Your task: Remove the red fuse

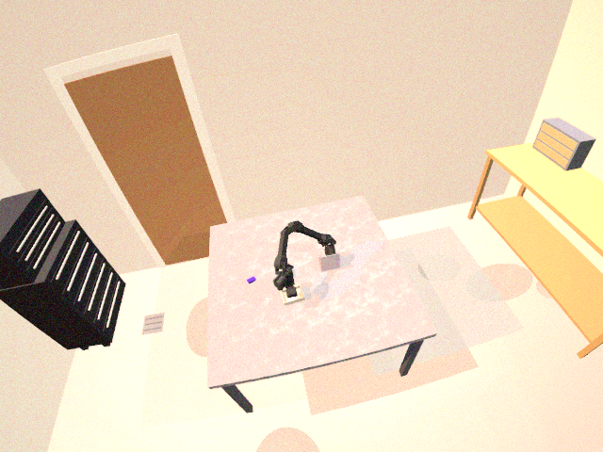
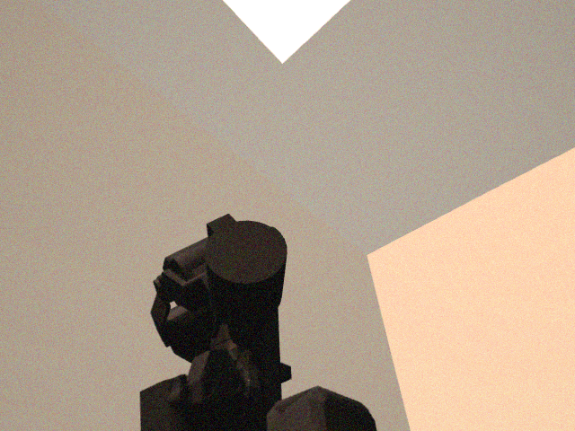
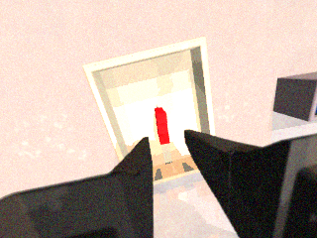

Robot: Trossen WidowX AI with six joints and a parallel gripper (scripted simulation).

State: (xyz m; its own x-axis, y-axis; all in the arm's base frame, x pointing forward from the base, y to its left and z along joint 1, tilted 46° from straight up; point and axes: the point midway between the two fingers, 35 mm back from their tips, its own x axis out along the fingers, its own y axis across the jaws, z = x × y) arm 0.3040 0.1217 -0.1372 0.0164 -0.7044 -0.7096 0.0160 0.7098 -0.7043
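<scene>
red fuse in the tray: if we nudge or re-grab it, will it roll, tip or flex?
The red fuse looks like a flat-faced block, so it probably slides rather than rolls. It seems rigid, with no sag. Lying in the tray below the open gripper, it is unlikely to tip; the walls should stop it.
</scene>
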